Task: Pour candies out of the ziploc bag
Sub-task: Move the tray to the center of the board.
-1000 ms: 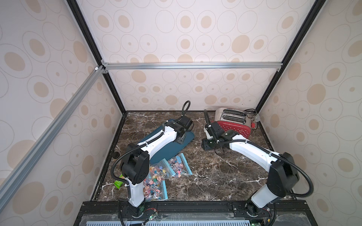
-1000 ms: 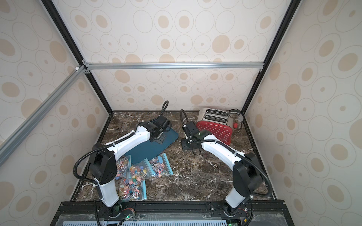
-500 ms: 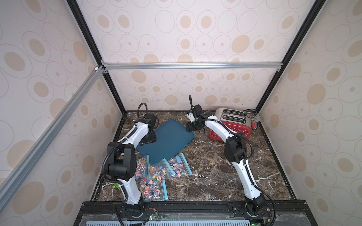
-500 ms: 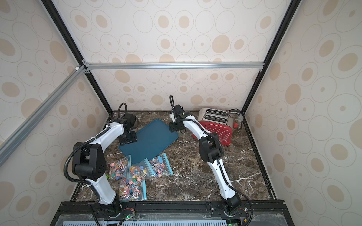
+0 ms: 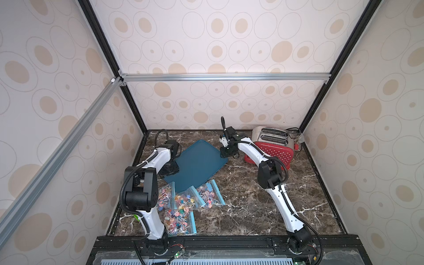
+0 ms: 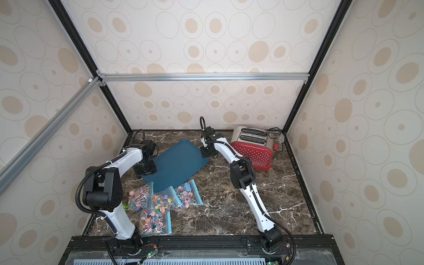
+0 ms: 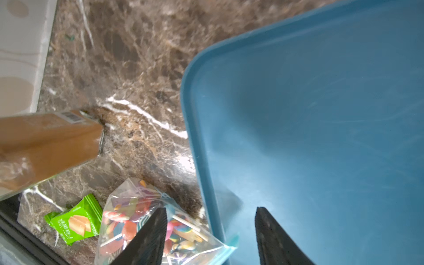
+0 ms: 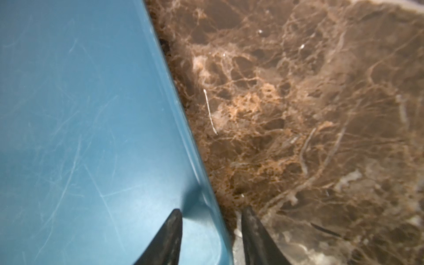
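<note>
Several clear ziploc bags (image 5: 186,202) with blue zip strips lie flat at the front left of the marble table, all full of candies (image 6: 158,199), tiny coloured lollipops on white sticks. A blue tray (image 5: 197,160) lies just behind them. My left gripper (image 5: 171,169) is open at the tray's left corner. In the left wrist view its fingers straddle the tray's rim (image 7: 195,137), one above the nearest bag (image 7: 135,202), the other above the tray floor. My right gripper (image 5: 224,153) is open at the tray's right corner, one finger inside the rim (image 8: 183,128) and one over the marble.
A red toaster (image 5: 273,151) stands at the back right, its cord in the corner. A green snack packet (image 7: 75,220) and a brownish box (image 7: 50,142) lie by the left wall near the bags. The enclosure's walls close in on three sides.
The left arm swung away from the middle of the tray. The left gripper went to the tray's left corner, the right to its right corner, and both came down over the rim. Bags lie unmoved.
</note>
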